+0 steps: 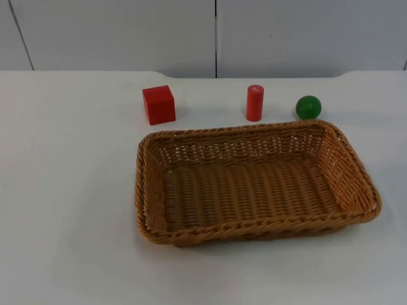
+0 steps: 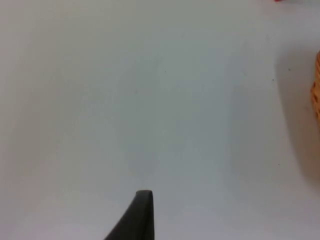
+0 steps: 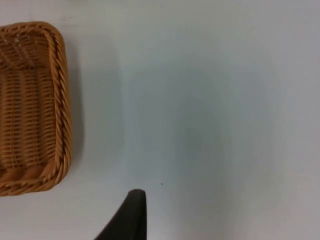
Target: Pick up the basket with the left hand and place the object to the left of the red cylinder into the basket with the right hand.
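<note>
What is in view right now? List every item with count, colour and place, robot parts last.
basket: 1, tan wicker, middle of the table, nothing inside
cube: 1, red, behind the basket's left end, left of the cylinder
cylinder: 1, red, upright behind the basket
ball: 1, green, right of the cylinder
table: 1, white
partition wall: 1, grey, behind the table
left tool fingertip: black, over bare table beside the basket
right tool fingertip: black, over bare table beside the basket
</note>
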{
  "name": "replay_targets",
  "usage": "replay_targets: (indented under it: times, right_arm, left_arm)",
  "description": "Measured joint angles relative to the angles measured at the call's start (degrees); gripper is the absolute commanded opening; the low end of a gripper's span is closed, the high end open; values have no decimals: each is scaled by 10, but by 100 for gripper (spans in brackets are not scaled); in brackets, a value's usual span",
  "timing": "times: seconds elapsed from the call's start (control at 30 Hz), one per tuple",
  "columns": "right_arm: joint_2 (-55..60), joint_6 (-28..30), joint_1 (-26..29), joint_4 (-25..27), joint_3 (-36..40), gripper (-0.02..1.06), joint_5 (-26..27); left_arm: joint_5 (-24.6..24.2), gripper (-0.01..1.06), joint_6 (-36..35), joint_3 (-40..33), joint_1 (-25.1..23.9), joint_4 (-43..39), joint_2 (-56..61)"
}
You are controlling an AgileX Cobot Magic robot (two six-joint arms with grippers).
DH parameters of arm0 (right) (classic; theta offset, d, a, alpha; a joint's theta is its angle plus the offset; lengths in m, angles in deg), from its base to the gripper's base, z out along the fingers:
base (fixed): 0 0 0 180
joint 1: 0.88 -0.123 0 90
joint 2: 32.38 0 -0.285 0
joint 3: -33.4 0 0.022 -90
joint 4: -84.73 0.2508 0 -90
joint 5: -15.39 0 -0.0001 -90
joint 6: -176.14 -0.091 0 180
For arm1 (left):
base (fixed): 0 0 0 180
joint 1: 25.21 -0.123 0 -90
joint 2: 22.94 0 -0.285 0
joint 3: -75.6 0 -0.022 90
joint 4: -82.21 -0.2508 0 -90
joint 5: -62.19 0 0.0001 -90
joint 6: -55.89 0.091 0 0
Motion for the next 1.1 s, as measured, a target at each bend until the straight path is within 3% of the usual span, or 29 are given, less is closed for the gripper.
replay_targets:
  times: [0.3,0.63,1.1]
  right_arm:
    - [12,0,0,1,0,105,0]
    - [12,0,0,1,0,105,1]
    - [12,0,0,2,0,105,6]
  left_arm:
    - [15,105,12,0,0,13,-46]
    - [34,105,133,17,6,137,-194]
    - [52,105,150,196,142,183,-476]
